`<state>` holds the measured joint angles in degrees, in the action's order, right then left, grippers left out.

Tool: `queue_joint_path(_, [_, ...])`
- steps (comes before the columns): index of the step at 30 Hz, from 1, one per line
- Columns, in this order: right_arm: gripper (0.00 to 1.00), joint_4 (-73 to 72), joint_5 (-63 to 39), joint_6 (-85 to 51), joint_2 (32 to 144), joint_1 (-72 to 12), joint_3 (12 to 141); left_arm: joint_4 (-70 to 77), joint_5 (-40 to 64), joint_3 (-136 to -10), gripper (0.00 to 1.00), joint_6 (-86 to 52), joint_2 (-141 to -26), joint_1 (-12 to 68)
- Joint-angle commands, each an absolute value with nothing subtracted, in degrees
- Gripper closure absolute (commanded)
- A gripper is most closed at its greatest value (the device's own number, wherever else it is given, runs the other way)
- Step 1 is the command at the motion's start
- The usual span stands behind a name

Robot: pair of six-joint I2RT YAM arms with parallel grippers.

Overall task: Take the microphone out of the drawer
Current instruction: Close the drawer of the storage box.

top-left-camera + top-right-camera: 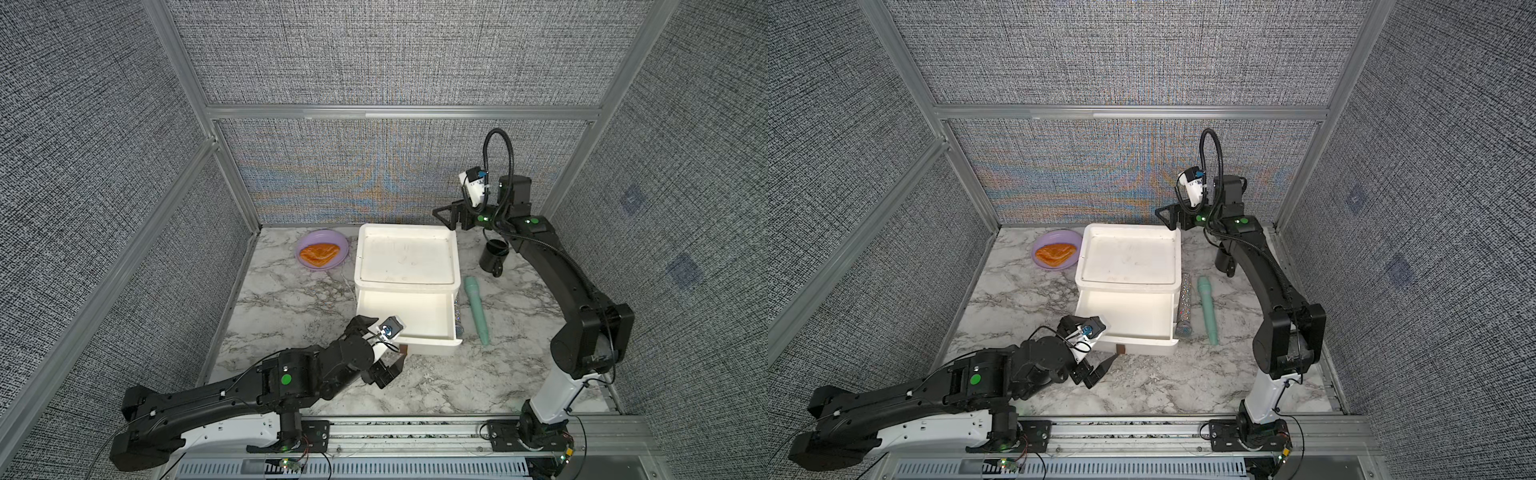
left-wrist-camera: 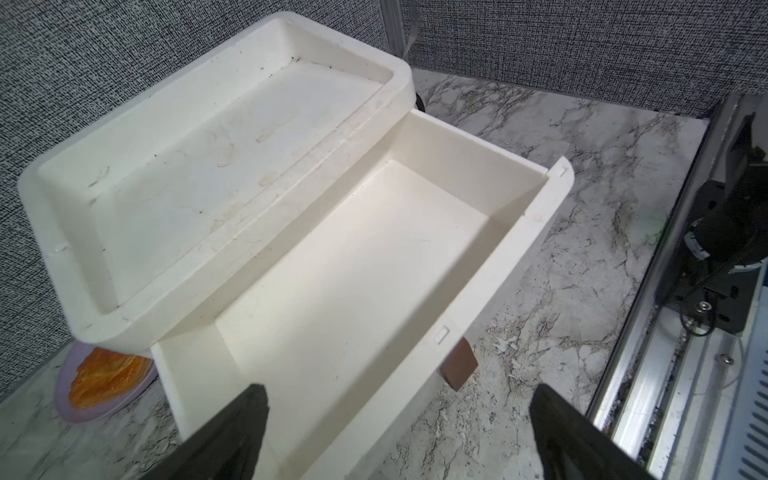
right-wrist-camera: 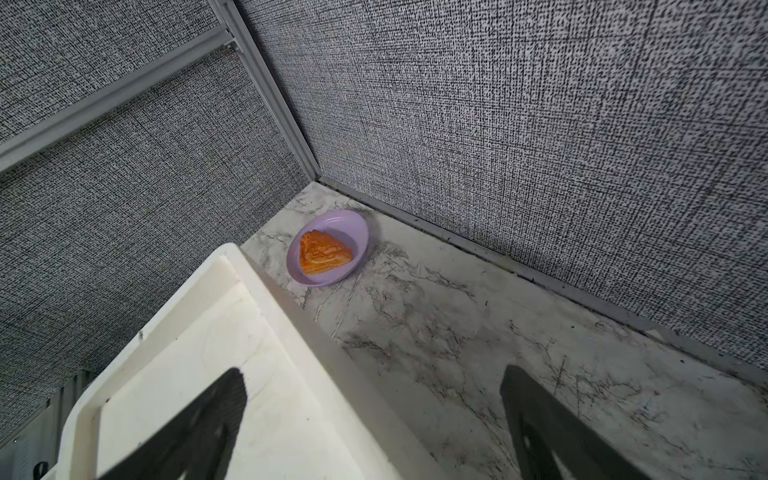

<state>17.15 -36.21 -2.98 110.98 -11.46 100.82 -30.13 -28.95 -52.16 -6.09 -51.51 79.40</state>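
Marbled tabletop (image 1: 291, 316) inside grey fabric walls carries a white drawer (image 2: 353, 270), pulled out. Only a top view shows the microphone (image 1: 1185, 305) whole: slim glittery handle, silvery mesh head, lying flat just beside the drawer's outer side, between it and a teal rod (image 1: 1207, 309). Neither wrist view catches it. It lies across the drawer from the left gripper (image 2: 399, 419), whose fingers are spread wide, and well apart from the right gripper (image 3: 372, 378), likewise spread, holding nothing.

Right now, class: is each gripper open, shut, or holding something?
Left gripper: open, holding nothing.
Right gripper: open, holding nothing.
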Motion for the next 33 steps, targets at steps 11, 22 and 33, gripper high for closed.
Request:
queue_joint_path(11, [0.02, 20.3, -31.4, 0.6, 114.0, -12.7, 102.1, -32.0, -51.5, -56.7, 0.0, -10.5, -61.4, 88.8])
queue_joint_path(22, [0.02, 21.4, -30.2, 1.5, 114.4, -13.0, 101.9, -48.9, -73.5, -66.2, 0.0, -21.2, -75.0, 93.2])
queue_joint_path(33, [0.02, 22.2, -29.9, 2.0, 114.5, -13.1, 102.5, -50.2, -67.2, -69.6, 0.0, -19.5, -78.7, 96.6])
